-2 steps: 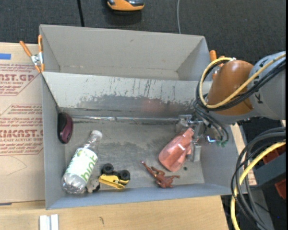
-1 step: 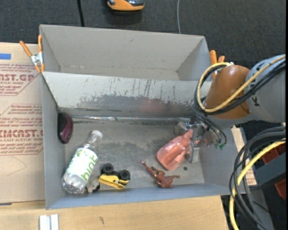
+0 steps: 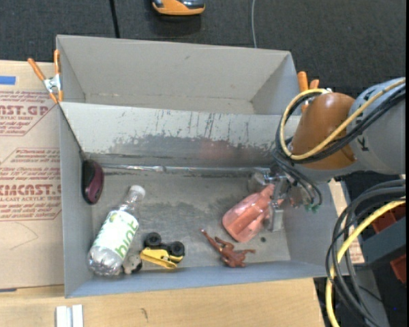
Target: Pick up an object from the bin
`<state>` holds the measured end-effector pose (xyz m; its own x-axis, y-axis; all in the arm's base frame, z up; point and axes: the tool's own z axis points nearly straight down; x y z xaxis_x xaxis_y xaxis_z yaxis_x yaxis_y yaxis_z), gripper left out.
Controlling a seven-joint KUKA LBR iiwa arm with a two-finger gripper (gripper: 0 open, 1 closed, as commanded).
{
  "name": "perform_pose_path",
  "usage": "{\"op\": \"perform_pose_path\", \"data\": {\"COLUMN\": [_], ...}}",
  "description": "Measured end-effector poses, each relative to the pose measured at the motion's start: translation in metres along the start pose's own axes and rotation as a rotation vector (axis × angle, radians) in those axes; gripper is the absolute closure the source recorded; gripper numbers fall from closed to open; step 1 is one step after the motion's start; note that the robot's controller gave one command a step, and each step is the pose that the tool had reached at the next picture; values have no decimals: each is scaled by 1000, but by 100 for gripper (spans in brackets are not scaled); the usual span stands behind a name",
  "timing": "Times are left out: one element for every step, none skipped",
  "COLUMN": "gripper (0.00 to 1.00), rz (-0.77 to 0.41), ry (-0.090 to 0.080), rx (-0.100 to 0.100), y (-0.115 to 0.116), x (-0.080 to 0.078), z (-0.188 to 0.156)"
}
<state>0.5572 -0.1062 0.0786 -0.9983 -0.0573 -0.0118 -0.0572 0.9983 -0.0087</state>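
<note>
Plastic piece (image 3: 244, 218), salmon-pink, lies on the floor of the bin (image 3: 191, 199), right of middle, right against my gripper (image 3: 276, 218); grip state can't tell. Probably low here because the piece sits apart. Brown toy lizard (image 3: 229, 250) just below it, clear bottle (image 3: 114, 236) well left.

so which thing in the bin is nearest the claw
The pink one, right by the claw. The brown toy lies a little farther off; the bottle and yellow toy are well to the left.
</note>
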Motion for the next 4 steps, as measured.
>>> {"op": "perform_pose_path", "data": {"gripper": [100, 100, 100, 100], "rz": [13, 53, 24, 24], "ry": [2, -5, 25, 25], "rx": [1, 6, -3, -3], "y": [1, 20, 22, 22], "x": [-1, 6, -3, -3], "z": [1, 0, 3, 3]}}
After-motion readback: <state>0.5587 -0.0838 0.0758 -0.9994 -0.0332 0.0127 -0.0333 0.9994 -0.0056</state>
